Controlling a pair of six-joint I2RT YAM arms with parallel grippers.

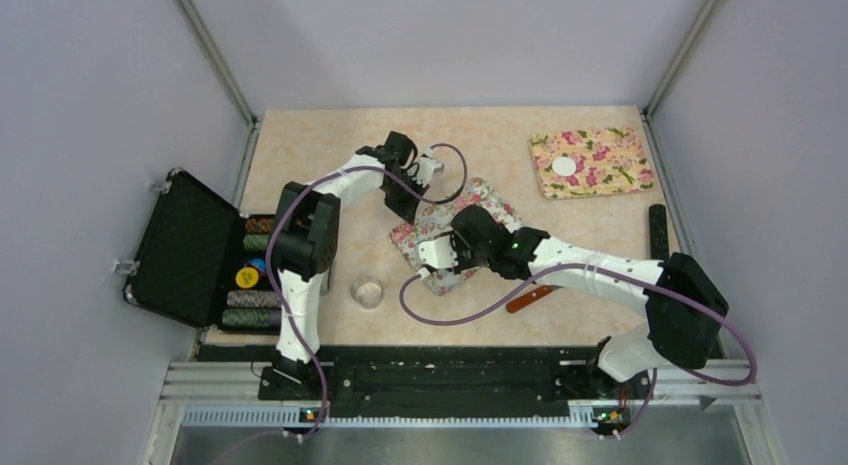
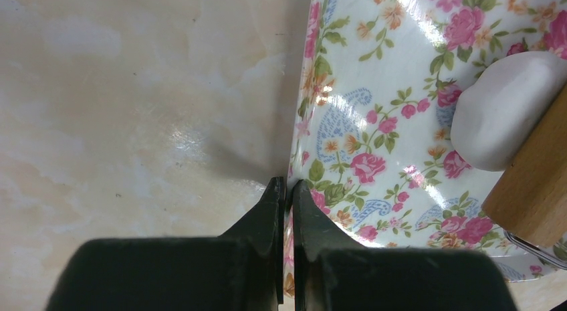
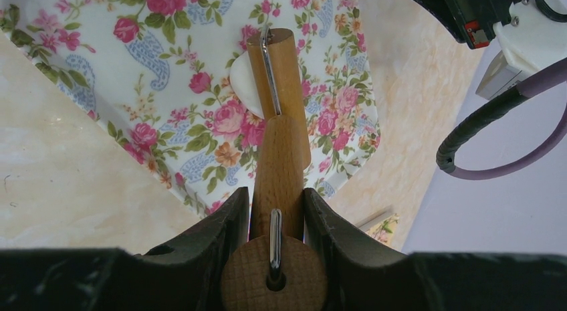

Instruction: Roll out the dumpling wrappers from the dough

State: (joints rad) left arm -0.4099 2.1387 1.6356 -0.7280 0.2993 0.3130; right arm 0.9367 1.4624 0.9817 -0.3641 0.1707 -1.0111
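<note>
**A:** What's the left tool [image 2: 286,190] up to down there?

**B:** Its fingers are pressed together on the left edge of the floral mat [image 2: 374,90], with the mat pinched between the tips. I'd guess it's there to stop the mat sliding on the desk [image 2: 134,124].

**A:** And the right tool [image 3: 277,204]?

**B:** It's clamped on the handle of the wooden rolling pin [image 3: 284,157], one finger on either side. The roller end lies out on that same mat, right over the dough [image 2: 505,110].

**A:** Is the dough flat yet?

**B:** Not from where I stand. It's a thick, rounded white lump poking out from under the roller. I'd say rolling on this piece has barely begun.

**A:** Is anything finished?

**B:** One wrapper [image 1: 565,166], a thin white disc. It sits on a second floral mat [image 1: 610,170], well apart at the far right of the desk. That's the only finished one I can see.

**A:** So what's left?

**B:** This lump has to be pressed out until it matches that disc. I can't tell whether more dough is waiting. There's a small glass bowl [image 1: 367,291] near the arms' bases, but I can't make out anything in it.
</note>
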